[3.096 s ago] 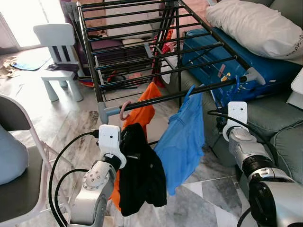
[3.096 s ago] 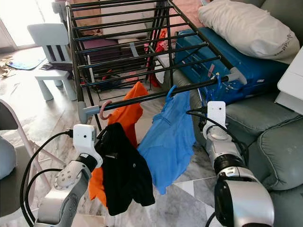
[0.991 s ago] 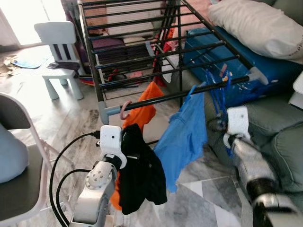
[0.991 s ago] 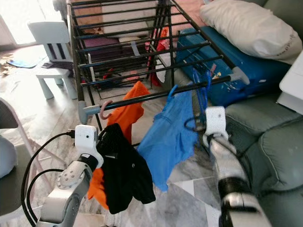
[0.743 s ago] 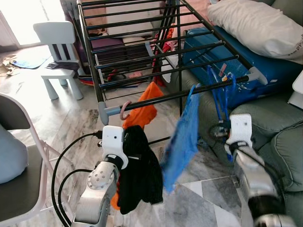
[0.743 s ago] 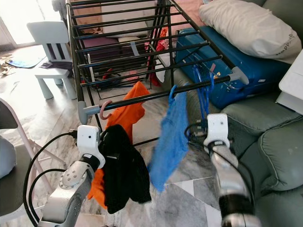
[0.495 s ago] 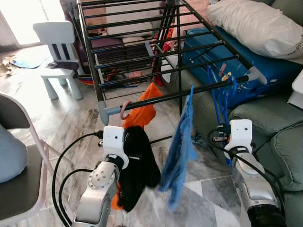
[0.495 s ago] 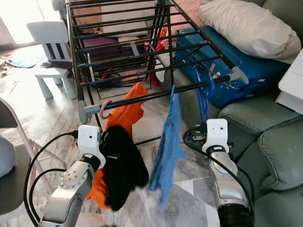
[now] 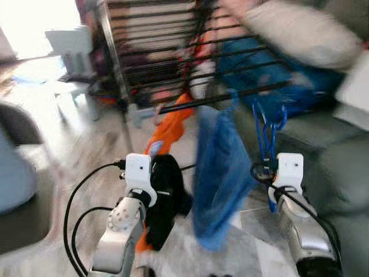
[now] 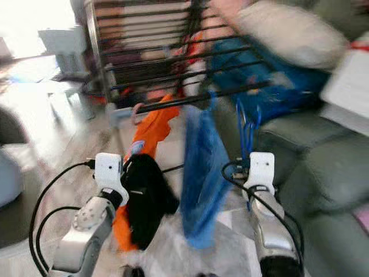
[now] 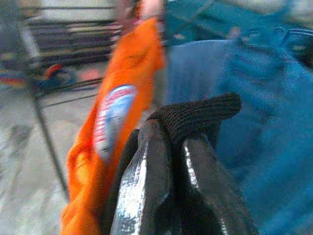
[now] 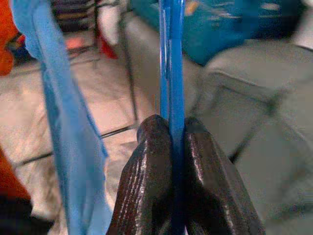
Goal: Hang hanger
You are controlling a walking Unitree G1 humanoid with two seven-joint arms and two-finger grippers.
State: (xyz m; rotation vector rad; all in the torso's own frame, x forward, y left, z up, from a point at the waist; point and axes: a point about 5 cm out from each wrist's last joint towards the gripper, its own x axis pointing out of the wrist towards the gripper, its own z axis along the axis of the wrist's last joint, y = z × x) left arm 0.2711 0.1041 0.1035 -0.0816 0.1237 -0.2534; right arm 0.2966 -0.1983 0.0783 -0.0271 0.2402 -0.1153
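The picture is blurred by motion. My right gripper [image 12: 172, 134] is shut on a blue hanger [image 12: 171, 54], which stands up from the fingers just below the drying rack's front bar [image 9: 230, 97], near its right end [image 9: 266, 130]. A blue shirt [image 9: 222, 167] hangs from that bar in the middle. To its left hangs an orange garment [image 9: 173, 124]. My left gripper [image 11: 168, 147] is shut on a black garment [image 9: 164, 202], held low in front of the orange one.
A grey-green sofa [image 9: 340, 167] lies on the right, with a pale pillow [image 9: 300, 29] and a blue case [image 9: 253, 63] behind the rack. A white child's chair [image 9: 66, 46] stands at the back left. A grey chair [image 9: 17, 173] is close on the left.
The whole picture has shifted and blurred, so the camera is moving. The blue shirt has swung round on the bar. Both grippers keep their hold.
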